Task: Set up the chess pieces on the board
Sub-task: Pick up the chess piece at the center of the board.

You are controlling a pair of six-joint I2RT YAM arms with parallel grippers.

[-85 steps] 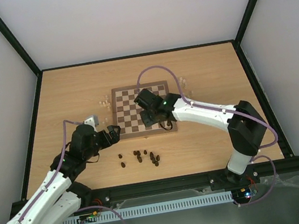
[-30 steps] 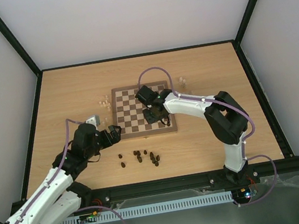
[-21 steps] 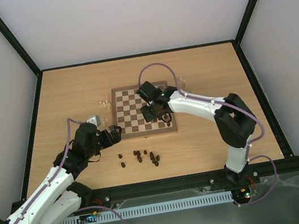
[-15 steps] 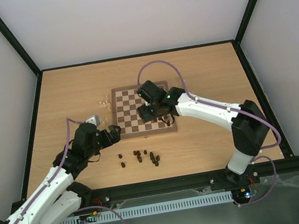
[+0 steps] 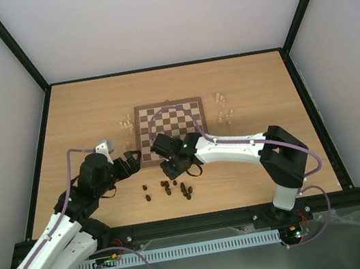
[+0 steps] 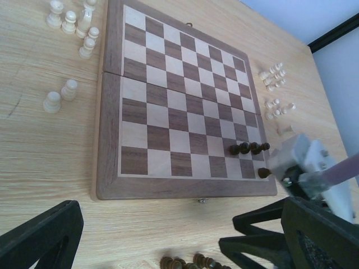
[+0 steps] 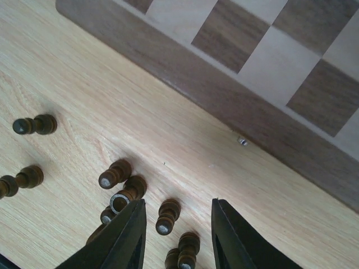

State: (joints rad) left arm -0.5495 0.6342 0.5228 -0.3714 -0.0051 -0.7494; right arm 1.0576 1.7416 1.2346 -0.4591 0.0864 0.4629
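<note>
Centre the right gripper [image 7: 178, 204], jaws parted and empty, over one of the dark chess pieces [image 7: 167, 216] lying on the tabletop [image 7: 73, 84] just off the board [image 7: 224, 106], then lower straight and pinch gently.

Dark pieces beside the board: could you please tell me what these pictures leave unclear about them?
- Top view: the dark pieces are too small to tell their kinds.
- Left wrist view: the bottom edge cuts the pile off.
- Right wrist view: the bottom edge and the fingers of the right pincer hide parts of several, so whether it touches any cannot be told.
</note>
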